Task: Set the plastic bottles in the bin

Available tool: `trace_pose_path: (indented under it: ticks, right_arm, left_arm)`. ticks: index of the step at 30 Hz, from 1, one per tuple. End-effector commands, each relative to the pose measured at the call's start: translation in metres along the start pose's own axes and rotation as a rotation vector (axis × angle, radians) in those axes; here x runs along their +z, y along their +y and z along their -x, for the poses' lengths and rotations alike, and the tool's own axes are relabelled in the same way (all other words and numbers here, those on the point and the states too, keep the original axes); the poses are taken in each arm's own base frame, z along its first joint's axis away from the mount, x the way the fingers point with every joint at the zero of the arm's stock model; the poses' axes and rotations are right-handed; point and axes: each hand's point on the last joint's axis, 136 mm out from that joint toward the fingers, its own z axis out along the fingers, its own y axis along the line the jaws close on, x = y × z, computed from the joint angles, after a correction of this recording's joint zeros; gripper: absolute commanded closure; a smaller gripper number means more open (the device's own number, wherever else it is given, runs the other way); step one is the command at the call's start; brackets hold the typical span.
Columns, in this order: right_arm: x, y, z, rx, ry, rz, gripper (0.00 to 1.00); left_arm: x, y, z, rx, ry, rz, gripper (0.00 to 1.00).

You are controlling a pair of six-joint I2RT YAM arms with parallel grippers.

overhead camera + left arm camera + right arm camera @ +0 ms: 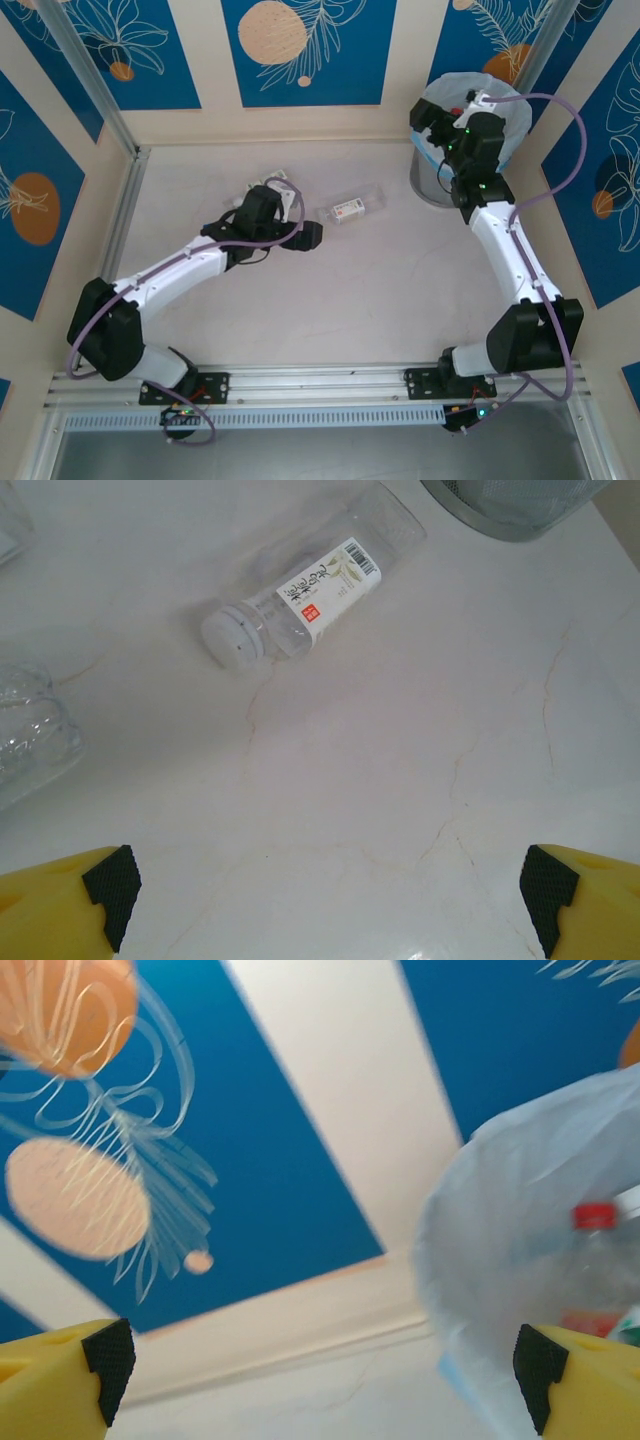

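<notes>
Label up on the nearest plastic bottle point(305, 592): white paper, a barcode at one end, dark East Asian characters too small to make out, and a little red square stamp. The bottle is clear with a white ribbed cap and lies on its side near the middle of the worktop point(400, 780), cap toward the left arm, base toward the bin point(428, 186). Left gripper point(328, 895) hovers just short of it, yellow fingers with black pads spread wide, nothing between them. A crumpled clear bottle point(28, 730) lies at the left of the wrist view, no label showing. Over in the far right corner of the worktop stands the grey bin with its pale plastic liner point(500, 1260), and a red-capped bottle point(597, 1250) is inside it. Right gripper point(325, 1360) hangs at the bin's rim, fingers equally wide apart and empty.
</notes>
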Motion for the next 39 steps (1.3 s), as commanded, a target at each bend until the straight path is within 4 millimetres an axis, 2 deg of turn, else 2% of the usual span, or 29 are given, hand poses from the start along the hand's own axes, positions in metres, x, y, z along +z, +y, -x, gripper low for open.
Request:
trace_pose_path:
  ticks: [1,5,8,11,14,22,26,29,39]
  right_arm:
    - [-0.014,0.033,-0.029,-0.044,0.109,0.088,0.0]
    - [-0.016,0.057,-0.068,-0.075,0.224,0.131,0.01]
    - [-0.008,0.068,-0.1,-0.131,0.305,0.147,0.0]
    - [0.003,0.074,-0.131,-0.173,0.406,0.147,0.0]
    - [0.015,0.079,-0.153,-0.192,0.48,0.144,0.0]
    - [0.048,0.086,-0.22,-0.26,0.693,0.136,0.01]
    - [0.064,0.093,-0.251,-0.256,0.777,0.158,0.01]
    - [0.076,0.098,-0.267,-0.246,0.82,0.16,0.0]
    - [0.103,0.095,-0.327,-0.189,0.96,0.145,0.0]
  left_arm:
    - [0.001,0.006,0.001,0.013,0.024,0.025,0.01]
    - [-0.003,0.019,-0.001,-0.03,0.014,0.094,0.01]
    - [-0.009,0.026,-0.002,-0.052,-0.003,0.133,0.01]
    - [-0.013,0.028,-0.004,-0.049,-0.001,0.142,0.01]
    - [-0.014,0.028,-0.008,-0.034,0.017,0.144,0.01]
    - [-0.021,0.045,-0.021,-0.049,0.063,0.212,0.01]
    - [-0.023,0.048,-0.027,-0.058,0.062,0.212,0.01]
    - [-0.023,0.05,-0.032,-0.077,0.068,0.217,0.01]
    - [-0.005,0.05,-0.065,-0.213,0.173,0.194,0.01]
